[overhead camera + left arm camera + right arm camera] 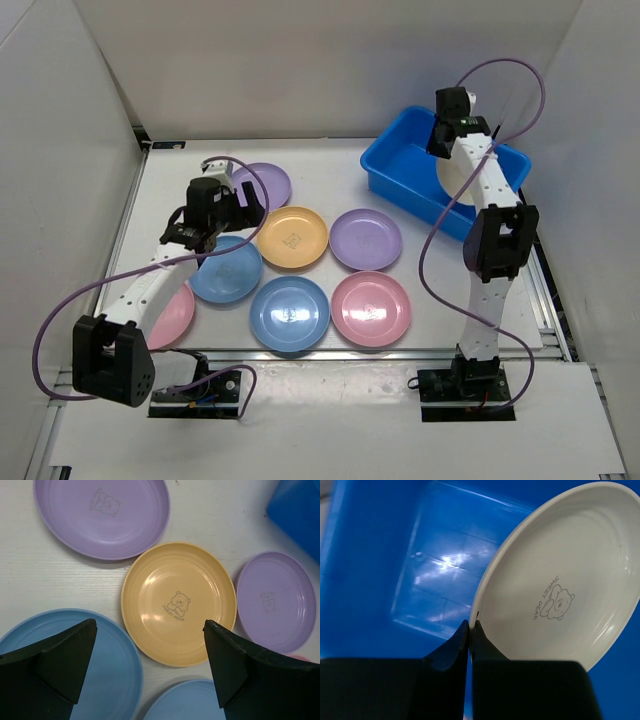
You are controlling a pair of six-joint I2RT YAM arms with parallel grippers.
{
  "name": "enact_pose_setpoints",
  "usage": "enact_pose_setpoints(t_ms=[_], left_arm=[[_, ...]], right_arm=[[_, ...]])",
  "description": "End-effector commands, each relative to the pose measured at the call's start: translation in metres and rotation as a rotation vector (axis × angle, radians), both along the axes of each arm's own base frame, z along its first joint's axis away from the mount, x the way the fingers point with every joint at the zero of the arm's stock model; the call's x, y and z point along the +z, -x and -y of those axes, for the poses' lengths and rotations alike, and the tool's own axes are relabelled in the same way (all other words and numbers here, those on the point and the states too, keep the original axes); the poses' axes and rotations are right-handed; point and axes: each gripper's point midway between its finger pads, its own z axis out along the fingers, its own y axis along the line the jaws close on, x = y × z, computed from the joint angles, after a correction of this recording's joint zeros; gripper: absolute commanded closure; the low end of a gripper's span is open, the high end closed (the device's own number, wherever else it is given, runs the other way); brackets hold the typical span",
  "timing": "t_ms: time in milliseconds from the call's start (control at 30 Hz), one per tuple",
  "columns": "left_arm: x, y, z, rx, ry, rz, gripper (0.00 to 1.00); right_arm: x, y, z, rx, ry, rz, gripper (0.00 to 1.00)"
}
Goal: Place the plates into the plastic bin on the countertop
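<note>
Over the bright blue rectangular plastic bin (370,580), the cream round plastic plate (555,595) is held tilted on edge, its rim pinched by the right end effector (471,625); the bin floor lies directly beneath. The left end effector (150,625) is spread above an orange round plastic plate (177,602)

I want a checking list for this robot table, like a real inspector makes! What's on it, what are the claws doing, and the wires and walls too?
Surface: white countertop, flat.
Job's things: seven plates lie flat on it: two purple plates, one orange plate, two blue plates, two pink plates. A cream plate stands tilted inside the blue bin.
Clutter: nothing seen.
Grippers: left gripper open, hovering over the orange plate, holding nothing; right gripper shut on the cream plate's rim, over the bin.
Cables: purple cables, one looping off each arm.
Surroundings: white walls on three sides.
</note>
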Motion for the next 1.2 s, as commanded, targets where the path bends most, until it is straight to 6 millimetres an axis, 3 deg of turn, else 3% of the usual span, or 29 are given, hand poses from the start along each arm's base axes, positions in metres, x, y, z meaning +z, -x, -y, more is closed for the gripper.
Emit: enact_pose_setpoints(t_ms=[0,133,300,400,667,767,833,867,900,933,1000,1033,1100,1133,1167], left_arm=[[0.012,-0.005,-0.015,0.061,0.008,0.020,0.01],[0.011,-0.008,-0.029,0.126,-0.014,0.025,0.01],[0.006,-0.008,-0.033,0.136,-0.012,0.011,0.01],[0.005,-0.010,-0.036,0.147,-0.017,0.001,0.01],[0.004,-0.015,-0.046,0.188,-0.014,-0.012,0.01],[0.003,-0.023,-0.050,0.204,-0.013,-0.021,0.01],[0.004,-0.033,-0.053,0.218,-0.010,-0.023,0.01],[0.002,-0.037,-0.053,0.217,-0.013,-0.028,0.01],[0.002,-0.040,-0.054,0.220,-0.016,-0.031,0.01],[-0.007,-0.046,-0.055,0.219,-0.025,-0.054,0.01],[-0.002,-0.059,-0.057,0.224,-0.021,-0.047,0.01],[-0.009,-0.065,-0.057,0.222,-0.022,-0.066,0.01],[-0.003,-0.081,-0.062,0.231,-0.019,-0.050,0.01],[-0.020,-0.086,-0.065,0.234,-0.028,-0.092,0.01],[-0.016,-0.095,-0.065,0.228,-0.019,-0.085,0.01]], right_arm=[[0.024,-0.015,0.004,0.008,0.001,0.088,1.00],[-0.018,-0.015,0.013,-0.001,0.006,0.019,1.00],[-0.067,-0.021,0.027,-0.018,-0.002,-0.052,1.00],[-0.088,-0.023,0.028,-0.025,-0.003,-0.091,1.00],[-0.120,-0.029,0.020,0.007,-0.021,-0.132,1.00],[-0.114,-0.034,0.020,-0.006,-0.027,-0.114,1.00],[-0.106,-0.036,0.022,-0.009,-0.028,-0.107,0.82],[-0.101,-0.038,0.020,-0.001,-0.024,-0.095,0.82],[-0.093,-0.040,0.021,0.002,-0.024,-0.080,0.67],[-0.078,-0.040,0.020,0.008,-0.020,-0.053,0.61],[-0.061,-0.041,0.022,0.020,-0.012,-0.021,0.35],[-0.042,-0.040,0.021,0.027,-0.006,0.013,0.28],[-0.021,-0.037,0.023,0.032,-0.004,0.044,0.14],[-0.004,-0.032,0.025,0.032,-0.008,0.069,0.08],[0.008,-0.029,0.021,0.046,-0.020,0.089,0.04]])
